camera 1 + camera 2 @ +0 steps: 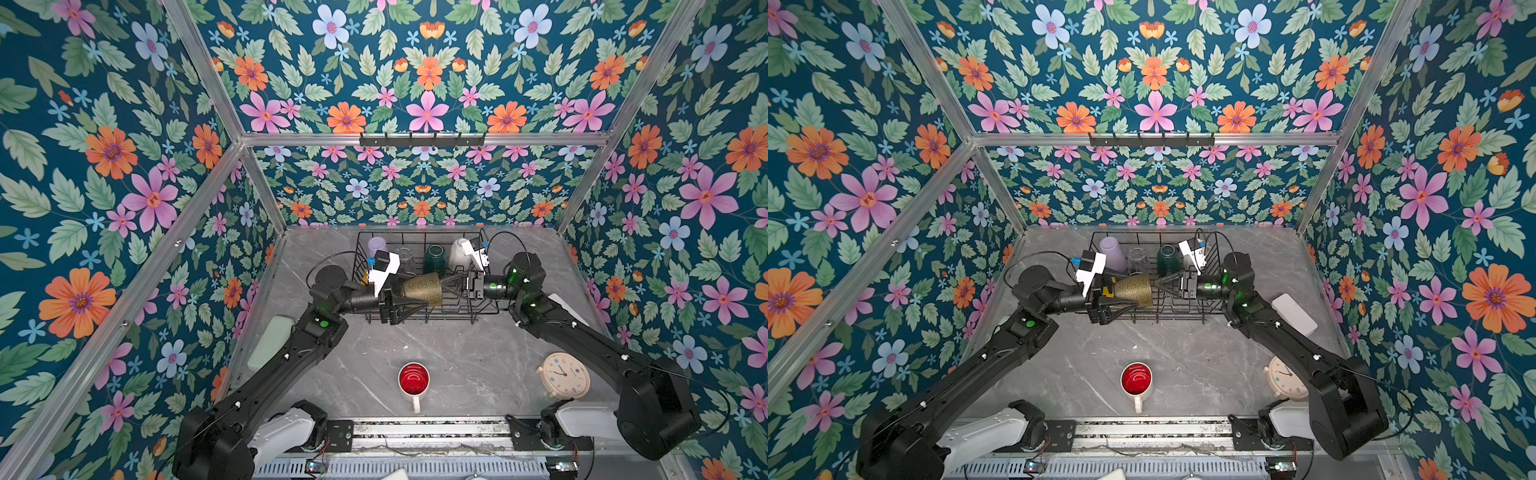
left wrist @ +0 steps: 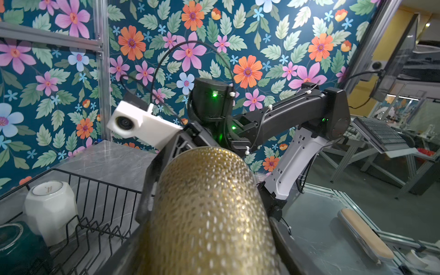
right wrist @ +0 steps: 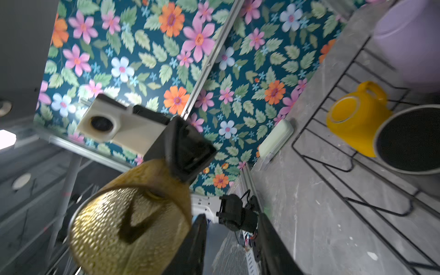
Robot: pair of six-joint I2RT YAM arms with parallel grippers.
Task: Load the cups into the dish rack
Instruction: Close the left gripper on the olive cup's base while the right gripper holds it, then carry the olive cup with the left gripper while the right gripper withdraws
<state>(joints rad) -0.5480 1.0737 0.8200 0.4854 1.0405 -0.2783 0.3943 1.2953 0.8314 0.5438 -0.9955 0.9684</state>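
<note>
Two robot arms meet over the dish rack (image 1: 478, 309), a black wire basket at the far side of the grey marble counter (image 1: 478, 365). The left fingers (image 2: 145, 190) are spread wide and clasp the olive glass (image 1: 422, 286), one finger on each side of its dimpled gold-green wall. The glass lies on its side in the air above the front part of the rack, with its narrow base toward the left arm and its wide mouth facing the right fingers (image 3: 197, 242). The right fingers stand partly apart with nothing between them. The rim of the glass sits just beside one of them, and I cannot tell whether they touch.

Beyond both pairs of fingers, four cups line the back of the rack: the lilac tumbler (image 1: 376, 245), clear glass (image 1: 405, 254), teal mug (image 1: 434, 254) and white faceted mug (image 1: 457, 249). The teal and white mugs stand mouth down. Behind the left fingers, at that end of the rack, the yellow mug (image 3: 354, 116) lies tipped next to the black mug (image 3: 409, 140).

Well back from all the fingers, toward the arm bases, the red-lined white mug (image 1: 413, 380) stands upright on the bare counter outside the rack. A cream alarm clock (image 1: 565, 376) lies near the right arm, and a pale green block (image 1: 270, 340) rests beside the left arm.
</note>
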